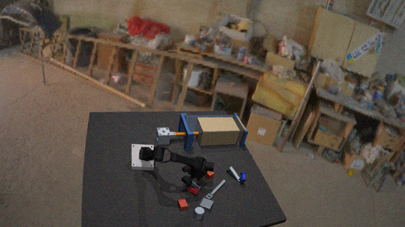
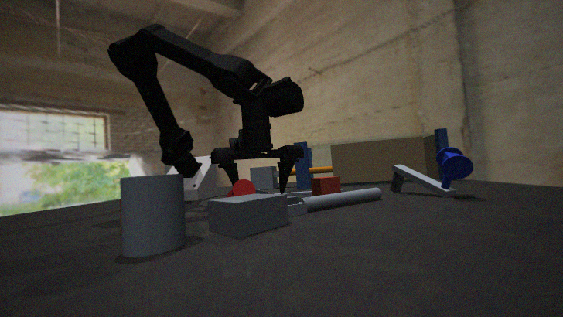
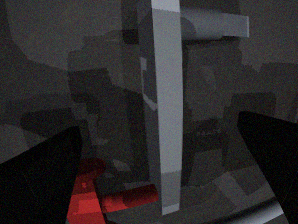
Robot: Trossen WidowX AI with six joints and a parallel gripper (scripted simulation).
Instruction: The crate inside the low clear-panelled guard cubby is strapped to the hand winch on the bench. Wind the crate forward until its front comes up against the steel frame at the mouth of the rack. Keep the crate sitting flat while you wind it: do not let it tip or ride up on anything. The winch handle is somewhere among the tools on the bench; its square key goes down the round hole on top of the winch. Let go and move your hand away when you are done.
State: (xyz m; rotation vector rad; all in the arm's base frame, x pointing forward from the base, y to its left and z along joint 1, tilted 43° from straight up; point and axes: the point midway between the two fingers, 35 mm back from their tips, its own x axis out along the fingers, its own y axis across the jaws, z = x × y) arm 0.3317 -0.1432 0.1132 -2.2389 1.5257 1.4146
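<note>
My gripper (image 1: 196,179) (image 2: 258,188) (image 3: 163,127) is open and empty, low over the red-knobbed handle. That handle's grey bar (image 3: 170,100) runs between the spread fingers in the wrist view; its red knob (image 1: 192,191) (image 2: 243,187) (image 3: 84,205) is at lower left there, and a grey stub (image 3: 217,26) sticks out at the top. A blue-knobbed handle (image 1: 234,173) (image 2: 423,180) leans tilted at the right. The winch (image 1: 163,138) (image 2: 263,177) has its round top hole uncovered. An orange strap (image 1: 180,134) (image 2: 321,170) reaches the crate (image 1: 220,124) (image 2: 376,159), flat and apart from the mouth frame (image 1: 188,140).
A grey rod with a socket end (image 1: 218,187) (image 2: 342,199), a grey block (image 1: 206,203) (image 2: 247,214) and a grey cylinder (image 1: 199,213) (image 2: 152,216) are near the red-knobbed handle. One orange block (image 1: 210,174) (image 2: 325,185) is close beside my gripper; another orange block (image 1: 182,204) stands nearer the cylinder.
</note>
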